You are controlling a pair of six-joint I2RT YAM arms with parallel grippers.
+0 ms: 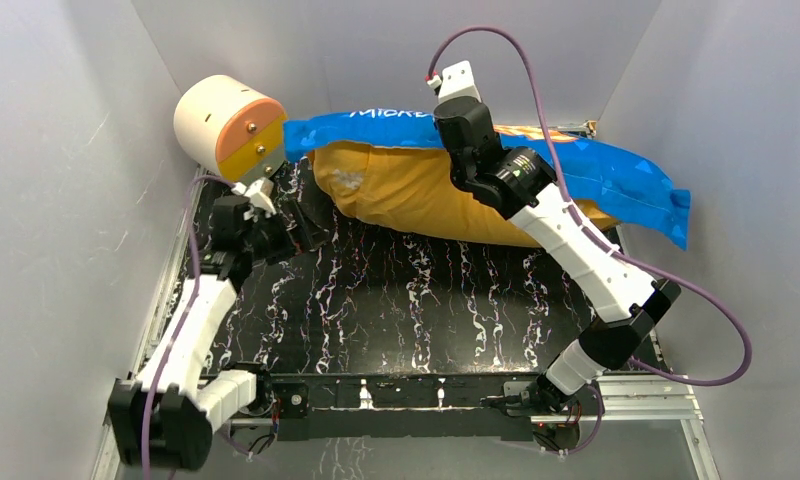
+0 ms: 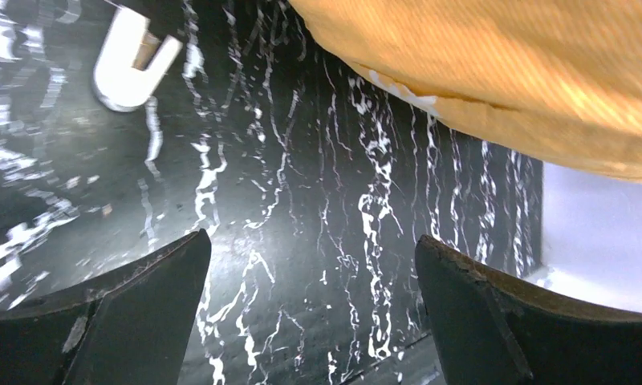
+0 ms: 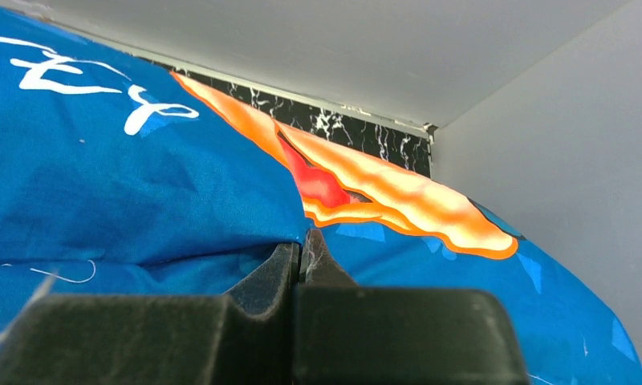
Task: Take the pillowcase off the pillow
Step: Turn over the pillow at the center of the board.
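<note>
The pillowcase [image 1: 416, 195] lies bulging along the back of the table, its orange-yellow face toward me and its bright blue face [image 1: 616, 180] on top, trailing off to the right. The pillow is hidden inside it. My right gripper [image 3: 303, 241] is shut at the top of the bulge, with a fold of the blue pillowcase [image 3: 141, 176] pinched at its tips; the top view shows only that arm's wrist [image 1: 466, 125] over the case. My left gripper [image 2: 311, 241] is open above the bare table, nothing between its fingers, just short of the pillowcase's orange left end [image 2: 502, 72].
A cream cylinder with an orange-yellow end [image 1: 226, 125] stands at the back left, right above the left wrist. The black marbled table [image 1: 396, 300] is boxed in by grey walls on the left, back and right [image 3: 558, 160].
</note>
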